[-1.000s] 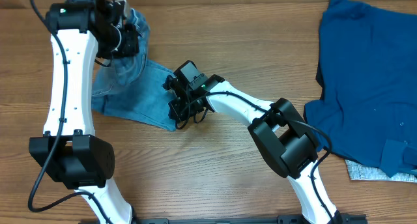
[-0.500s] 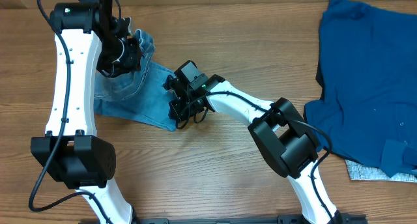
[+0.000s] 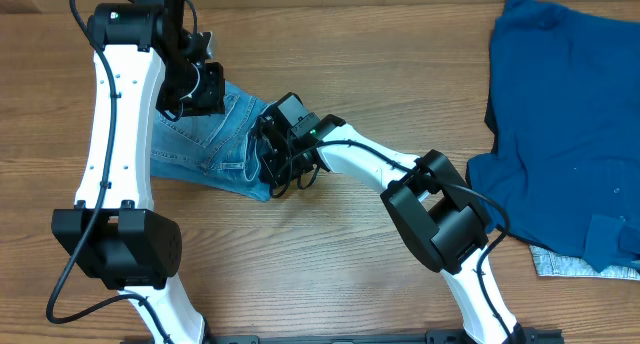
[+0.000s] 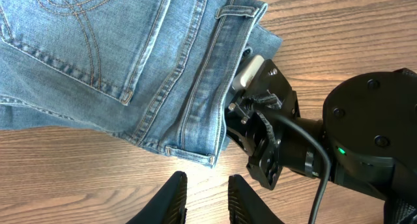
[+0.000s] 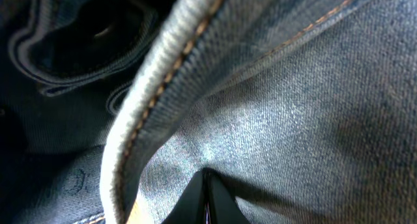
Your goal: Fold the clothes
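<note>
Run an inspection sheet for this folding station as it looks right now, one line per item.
Surface: wooden table, no spills seen.
Job's things: jeans lying left of centre, back pocket facing up, not yet neatly folded.
Clutter: dark blue garment at the right; pale grey cloth at its lower edge.
Grippers: left gripper open, holding nothing, above the jeans; right gripper shut on the jeans' edge.
Cables: black cable runs along the left arm, no snag seen.
Surroundings: nothing seen.
</note>
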Robot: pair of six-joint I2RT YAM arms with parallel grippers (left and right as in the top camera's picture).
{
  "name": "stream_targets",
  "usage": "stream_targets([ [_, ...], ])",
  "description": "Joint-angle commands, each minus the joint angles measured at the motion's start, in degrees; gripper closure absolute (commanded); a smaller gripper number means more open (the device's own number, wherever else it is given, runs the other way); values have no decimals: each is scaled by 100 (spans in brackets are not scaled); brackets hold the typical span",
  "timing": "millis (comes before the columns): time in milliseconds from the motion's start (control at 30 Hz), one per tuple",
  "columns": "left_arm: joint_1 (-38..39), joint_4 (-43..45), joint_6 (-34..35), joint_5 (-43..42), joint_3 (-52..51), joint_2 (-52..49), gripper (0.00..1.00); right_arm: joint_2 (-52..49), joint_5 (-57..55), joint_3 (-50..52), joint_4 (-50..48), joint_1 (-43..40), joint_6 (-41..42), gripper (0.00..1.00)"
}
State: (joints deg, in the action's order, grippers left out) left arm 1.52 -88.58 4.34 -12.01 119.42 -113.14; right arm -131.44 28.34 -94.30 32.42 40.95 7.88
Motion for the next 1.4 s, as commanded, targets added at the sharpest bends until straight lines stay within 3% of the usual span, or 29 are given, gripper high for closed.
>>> stream_targets([
  [0, 11, -7, -11, -90, 170, 184, 75, -131, -374, -173, 315, -31, 9, 95],
  [133, 11, 20, -11, 79, 170, 184, 74, 450, -1088, -673, 1128, -210, 4, 79],
  [200, 11, 15, -11, 190, 170, 184, 74, 710, -1069, -785, 1191, -293, 4, 59],
  [233, 11, 15, -15, 232, 170, 184, 74, 868, -1043, -822, 1189, -341, 7, 39],
  [300, 11, 35, -55, 238, 170, 184, 74, 1156, -916, -822, 1185, -433, 2, 23],
  [333, 11, 44, -55, 238, 170, 184, 74, 1207, -855, -822, 1182, -459, 4, 21],
  [633, 11, 72, -52, 236, 170, 184, 74, 1204, -94, -815, 1078, -459, 17, 14],
  [800, 11, 70, -52, 236, 170, 184, 74, 1130, -55, -804, 920, -452, 732, 20],
  [1100, 11, 52, -55, 238, 170, 184, 74, 710, 94, -804, 688, -184, 1054, 25],
  [1200, 11, 52, -55, 238, 170, 184, 74, 610, 90, -804, 608, -175, 1246, 33],
  [1367, 11, 44, -55, 238, 170, 184, 73, 431, 116, -804, 557, -168, 1390, 36],
])
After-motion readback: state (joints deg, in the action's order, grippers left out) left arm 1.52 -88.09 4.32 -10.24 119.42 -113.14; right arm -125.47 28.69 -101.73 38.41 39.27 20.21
